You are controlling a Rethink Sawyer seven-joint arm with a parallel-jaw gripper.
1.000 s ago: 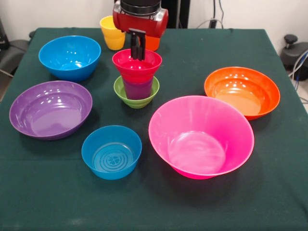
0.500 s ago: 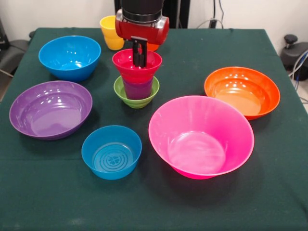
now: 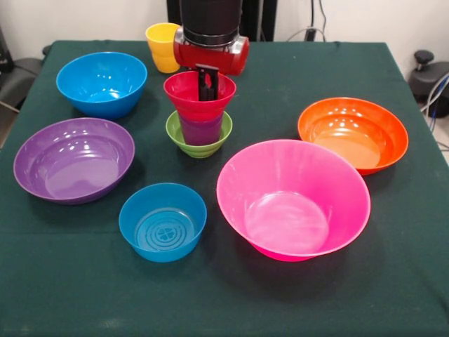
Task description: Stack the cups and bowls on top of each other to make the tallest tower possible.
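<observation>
Seven bowls: two blue, one purple, green, red, orange, pink. Two cups visible: yellow, purple.

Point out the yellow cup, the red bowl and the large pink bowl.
yellow cup point(image 3: 163, 49), front view, on its outer wall below the rim.
red bowl point(image 3: 198, 107), front view, on its outer wall facing the camera.
large pink bowl point(image 3: 280, 168), front view, on its inner far wall.
</observation>
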